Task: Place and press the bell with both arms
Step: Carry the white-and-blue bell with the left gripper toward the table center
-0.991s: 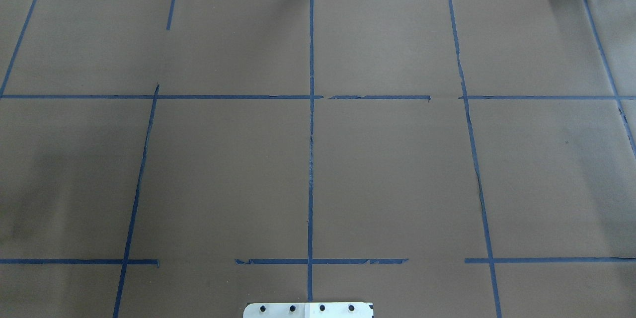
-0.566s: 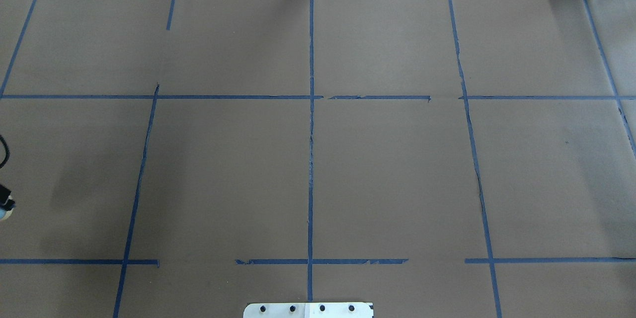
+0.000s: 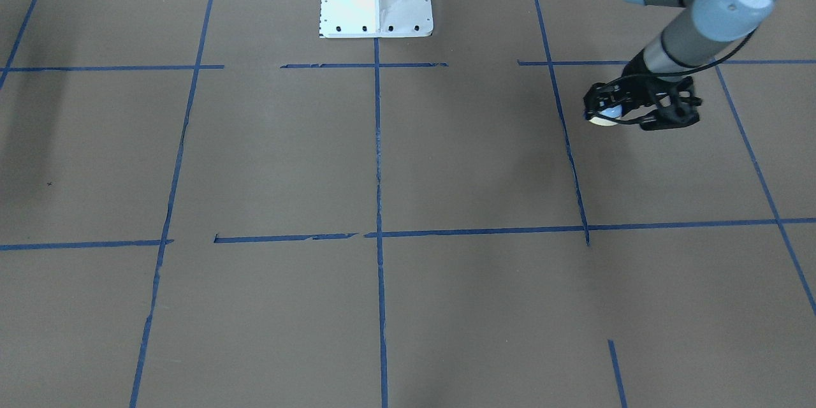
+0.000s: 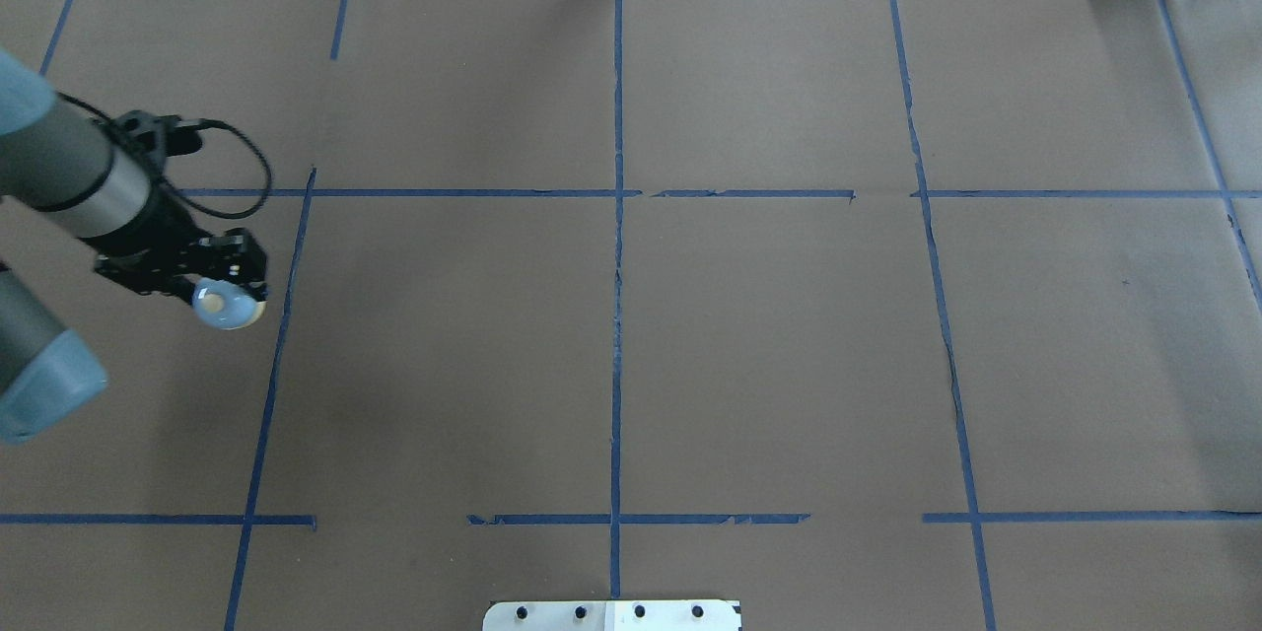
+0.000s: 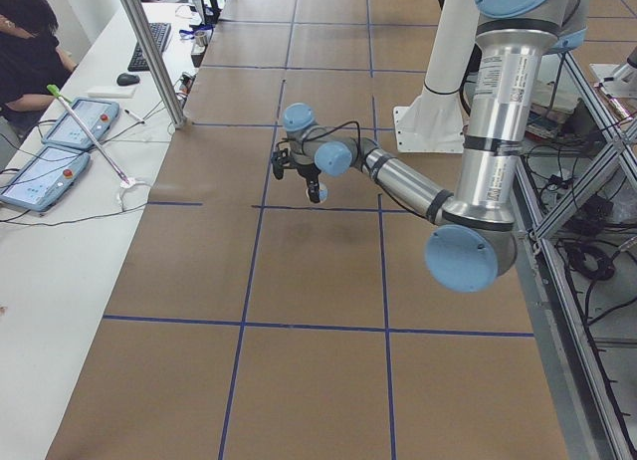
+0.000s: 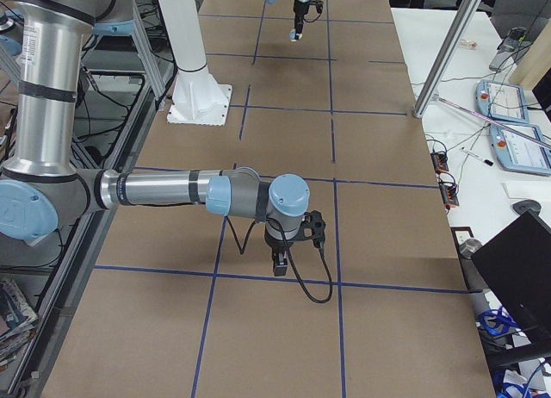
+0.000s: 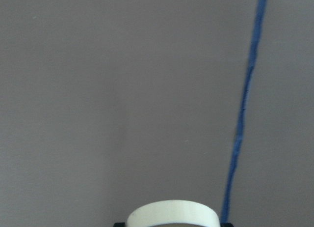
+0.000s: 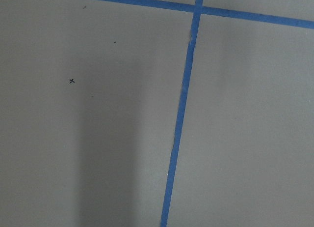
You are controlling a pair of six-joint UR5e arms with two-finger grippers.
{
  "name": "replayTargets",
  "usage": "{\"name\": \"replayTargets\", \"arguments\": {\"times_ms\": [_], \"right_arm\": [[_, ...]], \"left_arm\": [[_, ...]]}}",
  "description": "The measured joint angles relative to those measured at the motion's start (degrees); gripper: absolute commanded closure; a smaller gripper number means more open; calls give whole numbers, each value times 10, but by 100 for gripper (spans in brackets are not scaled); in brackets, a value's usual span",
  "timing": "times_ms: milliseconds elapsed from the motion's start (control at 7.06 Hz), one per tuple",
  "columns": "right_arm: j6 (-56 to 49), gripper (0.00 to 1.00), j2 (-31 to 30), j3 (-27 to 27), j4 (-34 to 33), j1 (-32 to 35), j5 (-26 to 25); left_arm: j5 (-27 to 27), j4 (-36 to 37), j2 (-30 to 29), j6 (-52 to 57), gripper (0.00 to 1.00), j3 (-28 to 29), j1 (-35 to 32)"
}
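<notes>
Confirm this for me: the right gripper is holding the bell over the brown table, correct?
Not quite. The left gripper, not the right, is holding the bell over the brown table. The overhead exterior view shows it, since that arm enters on the view's left.

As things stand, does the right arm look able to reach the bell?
Probably not yet: the bell is clamped in the left gripper on the robot's far left, while the right gripper hangs well off toward the opposite end.
</notes>
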Motion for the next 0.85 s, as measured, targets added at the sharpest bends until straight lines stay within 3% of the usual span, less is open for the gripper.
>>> {"name": "replayTargets", "arguments": {"times_ms": [566, 850], "right_arm": [[1, 0, 0, 0, 0, 0, 0], [2, 0, 0, 0, 0, 0, 0]], "left_arm": [[42, 13, -316, -156, 97, 259, 48], [97, -55, -423, -207, 94, 414, 66]]}}
